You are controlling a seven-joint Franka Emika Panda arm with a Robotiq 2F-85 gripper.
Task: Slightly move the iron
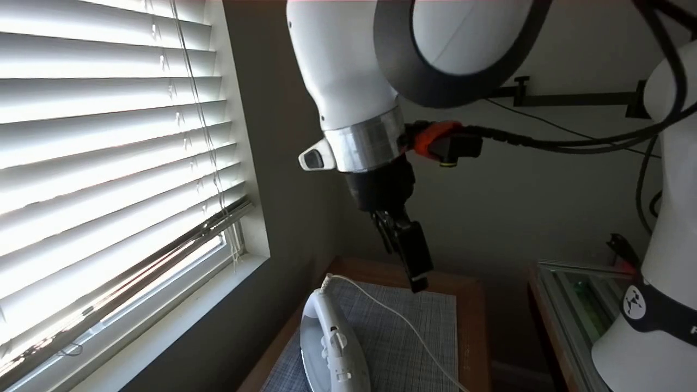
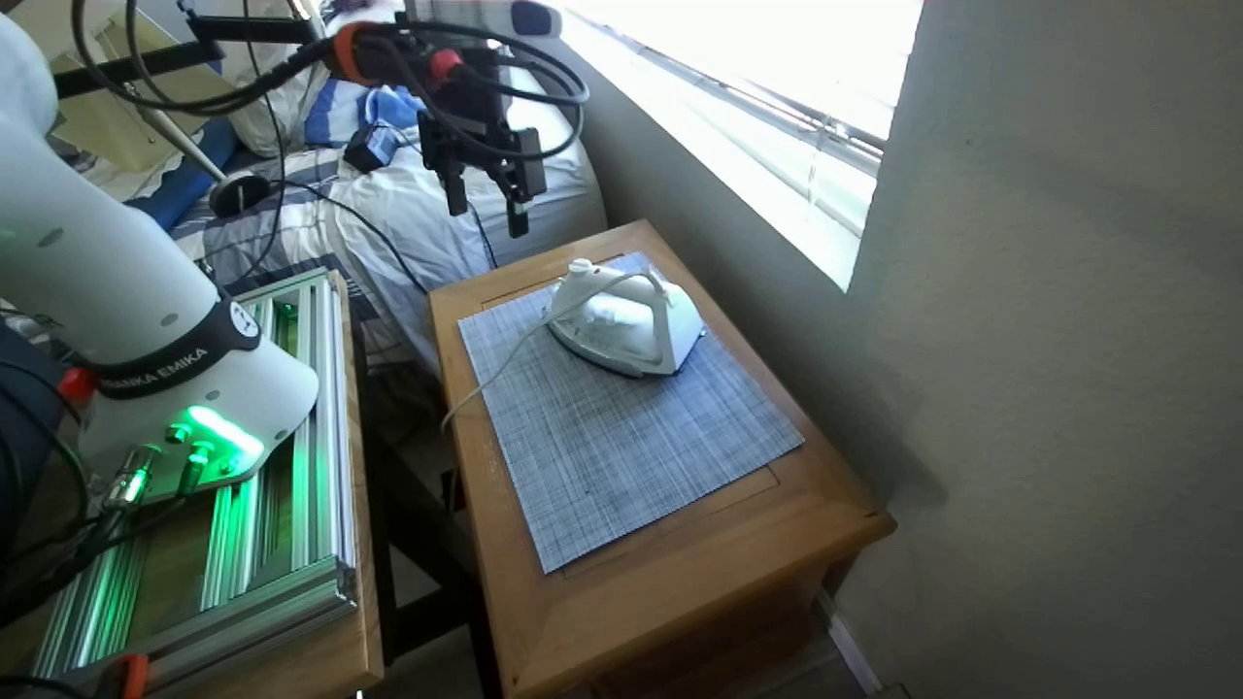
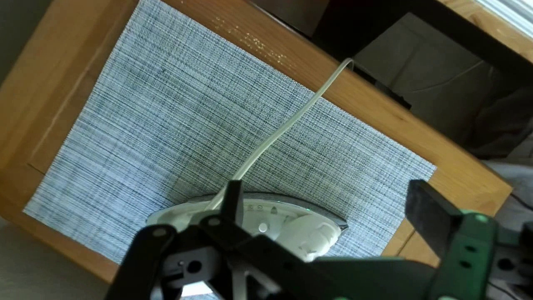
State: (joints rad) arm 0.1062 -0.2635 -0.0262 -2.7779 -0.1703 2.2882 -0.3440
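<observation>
Below, white iron [image 2: 621, 338] on woven mat [image 2: 636, 456], apart from the jaws, spread wide

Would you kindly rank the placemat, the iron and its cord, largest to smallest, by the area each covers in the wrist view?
1. Placemat
2. Iron, partly hidden behind the fingers
3. Cord, a thin strip; by visible length alone, these last two look too alike to rank

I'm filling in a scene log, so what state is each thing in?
Claw: open, holding nothing.
Iron: resting flat on its bottom; on or off, can't tell.
Mat: lying flat on the table.
Cord: trailing over the table's edge.
Blinds: lowered most of the way.
Robot light: lit green.
</observation>
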